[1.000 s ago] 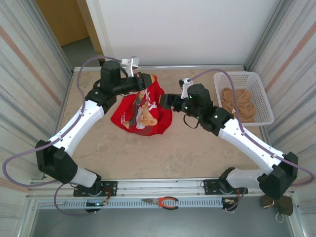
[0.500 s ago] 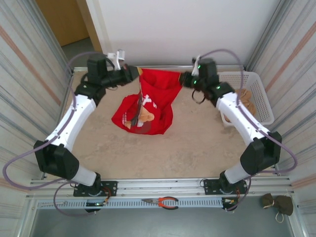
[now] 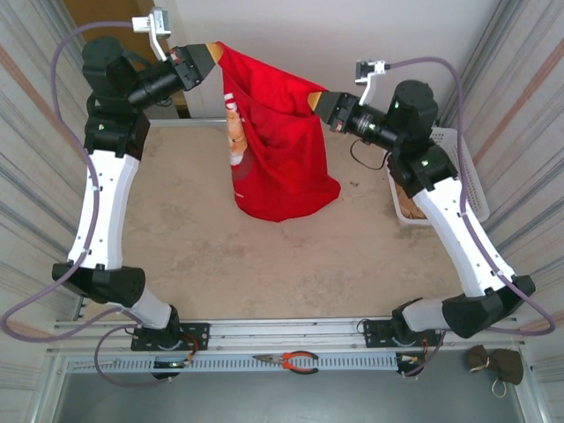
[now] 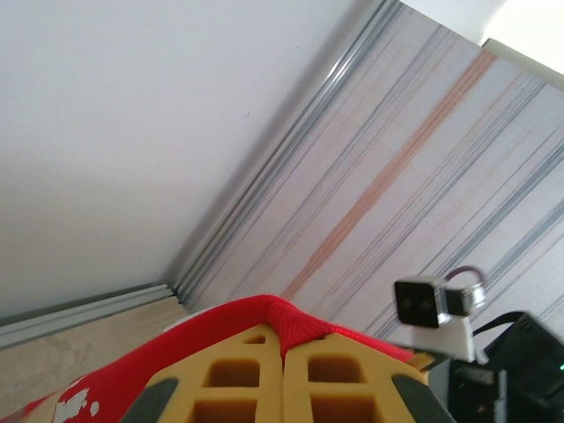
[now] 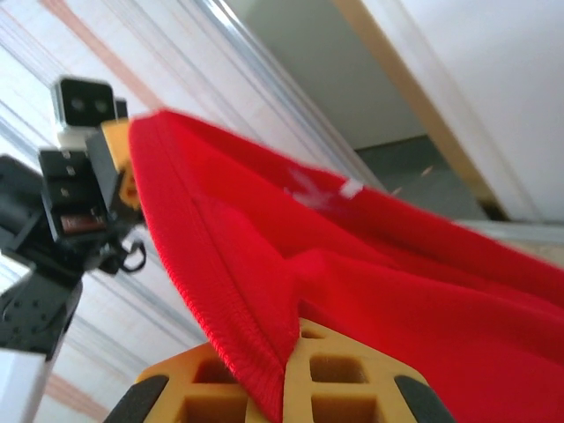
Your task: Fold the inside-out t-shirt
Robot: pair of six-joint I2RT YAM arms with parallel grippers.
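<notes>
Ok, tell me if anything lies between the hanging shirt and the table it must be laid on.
Nothing visible does: the t-shirt hangs over the table, and the basket stands apart at the right edge.

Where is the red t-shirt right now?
In the top view, the red t-shirt hangs at far centre, stretched between the left hand and the right hand.

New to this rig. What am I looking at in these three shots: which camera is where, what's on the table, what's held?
Two white robot arms are bolted at the table's near edge. The wide shot comes from a fixed camera above and behind them. The other two come from wrist cameras looking past yellow fingers. The left gripper and right gripper each pinch an edge of a red t-shirt, which hangs between them. A basket holds tan cloth, and pliers lie near the bases.
</notes>
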